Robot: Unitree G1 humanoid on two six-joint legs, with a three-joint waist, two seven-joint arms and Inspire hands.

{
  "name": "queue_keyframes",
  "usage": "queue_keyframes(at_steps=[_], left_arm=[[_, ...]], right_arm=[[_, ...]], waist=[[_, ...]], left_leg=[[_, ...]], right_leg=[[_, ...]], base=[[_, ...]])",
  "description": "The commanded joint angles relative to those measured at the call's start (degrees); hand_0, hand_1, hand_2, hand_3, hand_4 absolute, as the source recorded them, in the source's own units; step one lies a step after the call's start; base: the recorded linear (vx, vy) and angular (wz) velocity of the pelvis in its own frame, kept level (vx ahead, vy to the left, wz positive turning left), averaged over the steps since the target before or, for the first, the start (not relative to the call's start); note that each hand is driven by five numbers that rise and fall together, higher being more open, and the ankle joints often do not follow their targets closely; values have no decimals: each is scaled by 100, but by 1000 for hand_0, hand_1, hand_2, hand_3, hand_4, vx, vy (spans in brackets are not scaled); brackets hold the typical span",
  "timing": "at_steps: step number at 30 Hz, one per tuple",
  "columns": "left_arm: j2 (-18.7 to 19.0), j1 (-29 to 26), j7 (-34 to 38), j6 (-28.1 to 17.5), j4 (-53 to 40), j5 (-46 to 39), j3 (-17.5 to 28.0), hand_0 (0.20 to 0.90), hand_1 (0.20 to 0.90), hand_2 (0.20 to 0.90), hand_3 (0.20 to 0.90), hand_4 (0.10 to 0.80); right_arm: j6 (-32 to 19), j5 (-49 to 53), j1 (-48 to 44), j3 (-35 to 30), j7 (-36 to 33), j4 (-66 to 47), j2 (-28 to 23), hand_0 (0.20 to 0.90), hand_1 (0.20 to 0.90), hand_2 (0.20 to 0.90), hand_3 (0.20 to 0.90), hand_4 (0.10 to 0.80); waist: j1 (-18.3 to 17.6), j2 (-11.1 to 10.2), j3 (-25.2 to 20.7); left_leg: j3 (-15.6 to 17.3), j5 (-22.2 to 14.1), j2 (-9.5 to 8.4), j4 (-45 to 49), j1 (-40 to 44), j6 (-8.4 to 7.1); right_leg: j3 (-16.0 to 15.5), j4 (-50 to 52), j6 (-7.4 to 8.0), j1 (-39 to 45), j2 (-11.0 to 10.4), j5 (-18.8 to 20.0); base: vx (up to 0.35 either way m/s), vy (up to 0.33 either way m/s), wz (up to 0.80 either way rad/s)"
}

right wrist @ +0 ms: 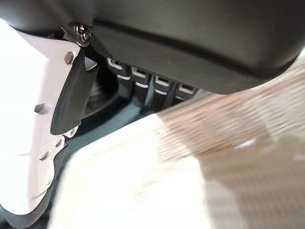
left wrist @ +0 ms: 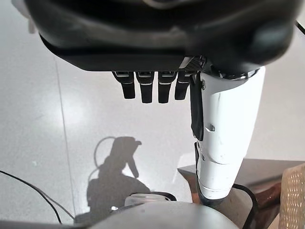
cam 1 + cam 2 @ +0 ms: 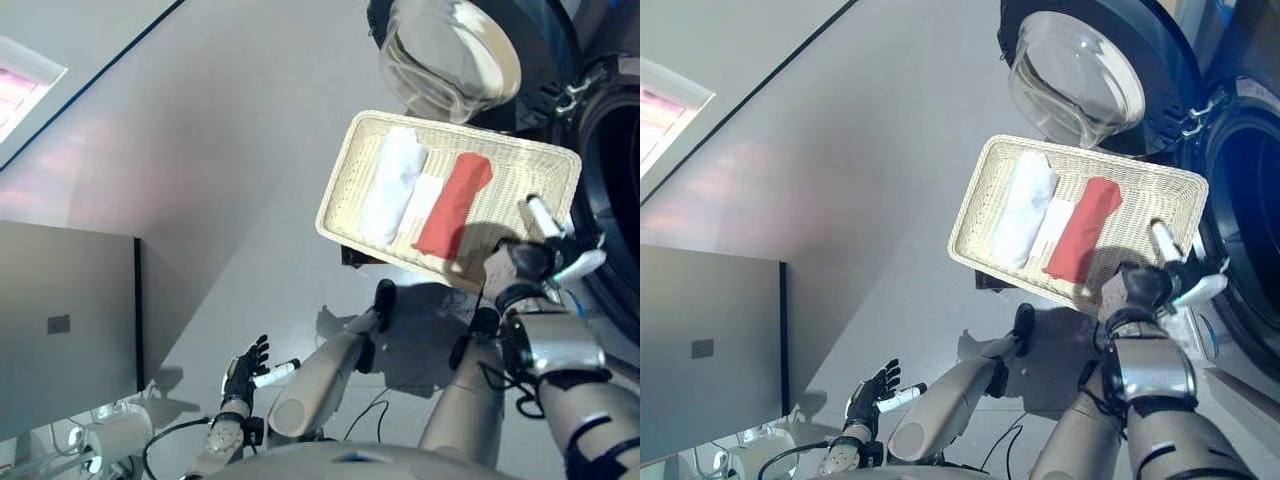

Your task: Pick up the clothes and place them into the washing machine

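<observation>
A pale woven basket (image 3: 520, 175) stands before the washing machine and holds three cloths side by side: a rolled white cloth (image 3: 392, 185), a pale folded cloth (image 3: 425, 200) and a red cloth (image 3: 455, 205). My right hand (image 3: 525, 262) is at the basket's near right corner, beside the red cloth, fingers (image 1: 143, 83) straight over the woven rim (image 1: 248, 143) and holding nothing. My left hand (image 3: 243, 372) hangs low at my left side over the floor, its fingers (image 2: 150, 88) relaxed and empty.
The washing machine's round glass door (image 3: 450, 55) stands open behind the basket, and the dark drum opening (image 3: 615, 170) is to the right of it. A dark low stand (image 3: 352, 257) shows under the basket. A grey cabinet (image 3: 65, 320) stands at the left.
</observation>
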Motion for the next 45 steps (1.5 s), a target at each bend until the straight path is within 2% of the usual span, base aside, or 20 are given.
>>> queue_keyframes(at_steps=[1,6,7,12,13,15,17,18,25,31,38,45], left_arm=[[132,-121,129,-136,383,44,31,900,900,900,900,800],[-62,-262,147,-96,746,76,201,900,900,900,900,800],[-59,-257,146,-99,750,77,201,900,900,900,900,800],[-135,-329,186,-40,1263,194,497,900,900,900,900,800],[-135,-331,185,-42,1265,194,502,900,900,900,900,800],[-165,-326,204,7,1530,268,684,900,900,900,900,800],[-175,-319,216,32,1652,333,738,900,900,900,900,800],[-168,-310,229,48,1787,354,873,900,900,900,900,800],[-161,-272,196,88,2112,578,1207,900,900,900,900,800],[-123,-254,158,162,2237,781,1353,900,900,900,900,800],[-48,-308,115,229,2414,975,1513,900,900,900,900,800],[60,-407,15,279,2540,1065,1612,900,900,900,900,800]], right_arm=[[-353,-247,-472,211,463,-410,267,900,900,900,900,800],[-303,-317,541,191,720,-448,898,900,900,900,900,800],[-304,-318,552,190,719,-454,905,900,900,900,900,800],[-230,-673,1623,289,903,-573,1301,900,900,900,900,800],[-227,-679,1627,291,895,-584,1307,900,900,900,900,800],[-148,-991,2138,379,978,-696,1471,900,900,900,900,800],[-96,-1097,2316,393,1001,-661,1498,900,900,900,900,800],[-61,-1214,2614,386,1031,-687,1584,900,900,900,900,800],[79,-1346,3343,184,1323,-399,1653,900,900,900,900,800],[212,-1473,3837,306,1672,-287,1910,900,900,900,900,800],[450,-2011,4275,513,1924,-98,2020,900,900,900,900,800],[606,-2232,4684,424,2084,155,2004,900,900,900,900,800]], waist=[[196,-22,-465],[34,-422,-561],[28,-420,-556],[-148,-910,-742],[-147,-900,-749],[-251,-1167,-895],[-286,-1249,-961],[-336,-1386,-1077],[-441,-1678,-1460],[-503,-1862,-1797],[-613,-2004,-1965],[-795,-2119,-2059]], left_leg=[[294,-332,-383,204,-115,-27],[281,-362,-244,4,340,-55],[275,-358,-241,-7,360,-55],[268,-362,-78,-218,849,-112],[265,-323,-66,-238,839,-111],[305,-384,17,-293,1077,-124],[314,-397,49,-339,1183,-132],[327,-429,99,-386,1318,-146],[343,-585,137,-496,1768,-135],[360,-657,159,-616,2097,-138],[397,-789,71,-663,2402,-83],[370,-831,25,-727,2636,-38]], right_leg=[[87,-802,47,560,-18,581],[-16,-1285,93,1139,108,726],[-24,-1305,92,1165,112,733],[-141,-1879,138,1811,286,883],[-148,-1929,134,1814,302,940],[-123,-2174,154,2063,392,983],[-127,-2272,160,2172,424,997],[-142,-2375,166,2308,472,999],[-182,-2711,199,2821,562,996],[-212,-2894,244,3153,557,1030],[-173,-2863,271,3406,458,1036],[-172,-2711,277,3553,412,1048]], base=[[41,-22,3],[67,-46,-3],[69,-65,-8],[77,-76,-11],[49,-55,-12],[112,-93,-9],[110,-81,-14],[81,-62,-22],[120,-71,-7],[85,-20,0],[79,31,-2],[45,31,2]])
